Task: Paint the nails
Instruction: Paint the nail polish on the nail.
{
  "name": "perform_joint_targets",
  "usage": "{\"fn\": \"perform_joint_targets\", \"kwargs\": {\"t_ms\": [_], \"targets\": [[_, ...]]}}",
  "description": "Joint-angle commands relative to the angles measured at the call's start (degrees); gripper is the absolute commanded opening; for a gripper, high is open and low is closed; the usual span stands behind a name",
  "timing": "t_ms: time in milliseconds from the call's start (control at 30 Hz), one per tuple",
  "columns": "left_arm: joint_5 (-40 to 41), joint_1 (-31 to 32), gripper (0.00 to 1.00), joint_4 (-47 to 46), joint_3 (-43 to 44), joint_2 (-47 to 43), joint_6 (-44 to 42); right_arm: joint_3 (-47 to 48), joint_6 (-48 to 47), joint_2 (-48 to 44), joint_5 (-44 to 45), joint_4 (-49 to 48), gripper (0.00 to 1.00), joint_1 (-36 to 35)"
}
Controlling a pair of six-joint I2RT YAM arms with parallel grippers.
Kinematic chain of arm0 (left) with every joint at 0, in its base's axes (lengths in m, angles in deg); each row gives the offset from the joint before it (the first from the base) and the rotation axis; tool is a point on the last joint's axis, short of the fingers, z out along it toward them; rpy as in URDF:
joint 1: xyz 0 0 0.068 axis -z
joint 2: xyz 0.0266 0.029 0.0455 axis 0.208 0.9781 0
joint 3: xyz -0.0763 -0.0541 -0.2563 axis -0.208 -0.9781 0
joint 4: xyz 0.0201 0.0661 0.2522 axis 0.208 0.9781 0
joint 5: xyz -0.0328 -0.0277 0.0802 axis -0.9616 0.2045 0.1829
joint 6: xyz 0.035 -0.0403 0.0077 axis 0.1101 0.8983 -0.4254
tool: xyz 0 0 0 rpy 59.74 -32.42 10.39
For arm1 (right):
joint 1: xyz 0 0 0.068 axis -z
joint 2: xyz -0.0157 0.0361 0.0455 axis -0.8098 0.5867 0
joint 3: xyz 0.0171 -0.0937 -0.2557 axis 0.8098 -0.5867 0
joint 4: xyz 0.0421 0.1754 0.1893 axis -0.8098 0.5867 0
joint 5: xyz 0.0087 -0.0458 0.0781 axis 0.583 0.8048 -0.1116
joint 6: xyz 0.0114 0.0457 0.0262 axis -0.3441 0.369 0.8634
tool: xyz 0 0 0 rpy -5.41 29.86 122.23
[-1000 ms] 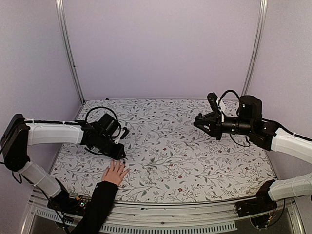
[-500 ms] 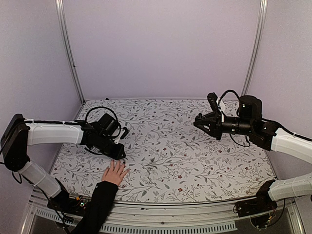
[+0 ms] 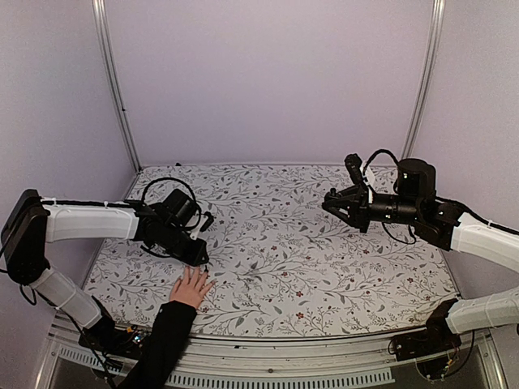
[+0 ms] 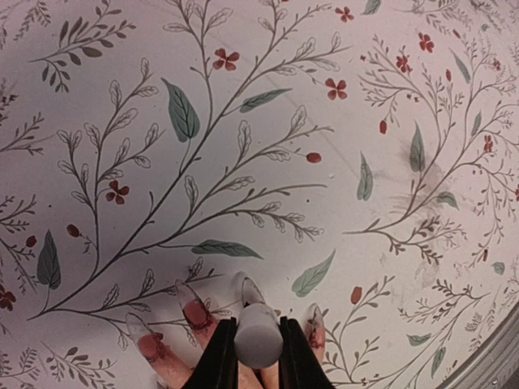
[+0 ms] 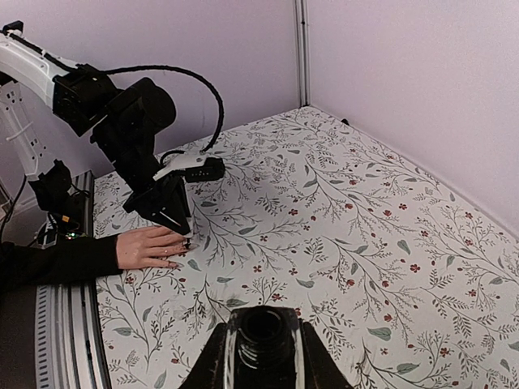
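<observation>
left wrist: nails point(image 4: 188, 295) just beyond left fingers point(image 4: 217, 365) gripping white cap point(image 4: 258, 334)

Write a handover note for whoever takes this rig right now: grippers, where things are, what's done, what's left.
Left gripper: shut on the white cap, poised right over the fingertips of the hand, which lies flat near the left front edge of the table.
Right gripper: shut on the open bottle, held in the air over the right side of the table.
Done: bottle is open; two nails look reddish in the left wrist view.
Left: I cannot tell which nails lack polish. Check each, finish them, then recap the bottle.
</observation>
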Motion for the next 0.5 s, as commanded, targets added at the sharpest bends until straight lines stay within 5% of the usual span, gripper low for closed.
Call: {"fn": "perform_joint_targets", "kwargs": {"t_ms": [0, 467], "targets": [[-0.46, -0.33, 0.00, 0.30, -0.75, -0.98, -0.34, 0.88, -0.30, -0.29, 0.55, -1.02, 0.00, 0.18], [-0.78, -0.35, 0.00, -0.11, -0.65, -1.53, -0.38, 0.75, -0.21, -0.38, 0.63, -1.10, 0.00, 0.20]]}}
